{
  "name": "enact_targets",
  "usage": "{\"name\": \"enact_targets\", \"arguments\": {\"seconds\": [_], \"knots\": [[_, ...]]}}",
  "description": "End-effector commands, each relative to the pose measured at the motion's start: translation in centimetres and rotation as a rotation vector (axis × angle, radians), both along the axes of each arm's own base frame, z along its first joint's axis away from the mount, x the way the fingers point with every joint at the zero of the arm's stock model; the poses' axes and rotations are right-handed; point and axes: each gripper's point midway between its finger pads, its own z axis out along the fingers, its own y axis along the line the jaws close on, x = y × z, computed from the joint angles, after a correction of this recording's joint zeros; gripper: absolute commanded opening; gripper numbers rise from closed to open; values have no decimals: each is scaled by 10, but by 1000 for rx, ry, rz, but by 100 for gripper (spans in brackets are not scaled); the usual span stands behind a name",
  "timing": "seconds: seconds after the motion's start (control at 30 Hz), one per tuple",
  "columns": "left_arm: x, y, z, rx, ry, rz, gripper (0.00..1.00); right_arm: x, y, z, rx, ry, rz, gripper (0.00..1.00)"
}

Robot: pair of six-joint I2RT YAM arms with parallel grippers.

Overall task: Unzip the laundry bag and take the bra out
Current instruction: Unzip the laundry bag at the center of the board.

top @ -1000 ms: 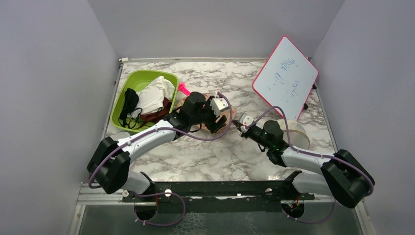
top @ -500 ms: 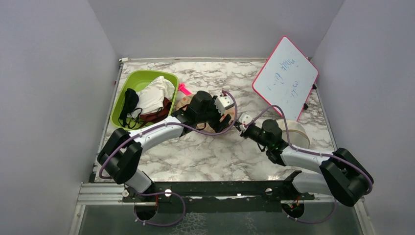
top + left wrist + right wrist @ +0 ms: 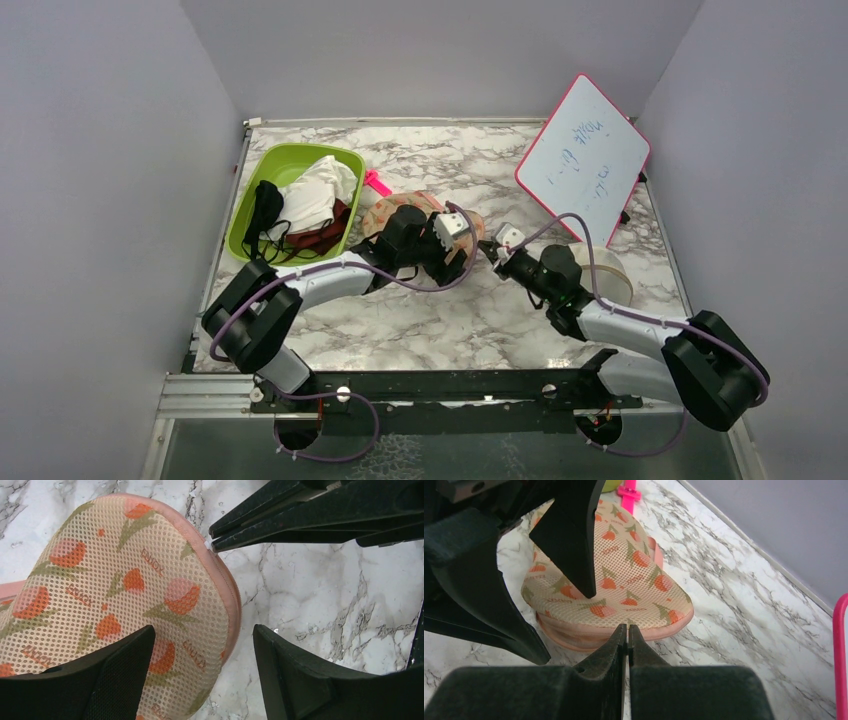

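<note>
Handling the laundry bag (image 3: 125, 595) means handling sth light, soft and floppy: peach mesh that will prob. crease and slide on the smooth marble table (image 3: 325, 590) unless one side is pinned (it looks plump, so the bra, not in view, is likely inside). It lies mid-table, near the green tub (image 3: 262, 165). Best hold, I judge, is the pull tab on the pink zipper edging (image 3: 227, 580), w/ the mesh pressed down beside it. The right gripper (image 3: 627, 630) is pinched closed, tips touching that edging at the bag's rounded end; whether a tab is caught btw. them I cannot tell. The left gripper (image 3: 202, 630) is spread wide, one finger over mesh, the other over bare marble. Room: open marble on the near side; the whiteboard (image 3: 585, 155) stands off right, and the two grippers crowd each other.
</note>
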Motion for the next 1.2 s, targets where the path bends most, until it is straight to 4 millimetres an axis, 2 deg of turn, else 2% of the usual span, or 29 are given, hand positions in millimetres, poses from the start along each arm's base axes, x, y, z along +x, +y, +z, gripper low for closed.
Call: {"name": "enact_targets", "arguments": {"seconds": [0.0,0.07,0.23,0.47,0.63,0.97,1.07,1.17], "knots": [[8,-12,22,-77,-71,-6,63,-2,1,17,35,-48,12,1],[12,-13,20,-71,-73,11,58,-4,5,19,34,-56,39,1],[16,-10,27,-66,-117,15,33,-3,4,18,40,-47,28,1],[0,-7,50,-77,-202,-86,5,1,0,25,99,-41,-15,1],[-18,-4,62,-73,-225,-181,0,6,-6,36,140,-49,-38,1],[-47,0,76,-91,-271,-310,0,23,-43,59,311,-14,-73,1],[-52,0,74,-79,-271,-335,0,24,-41,58,295,-3,-50,1],[-54,0,73,-74,-271,-339,0,15,-29,54,243,5,43,1]]}}
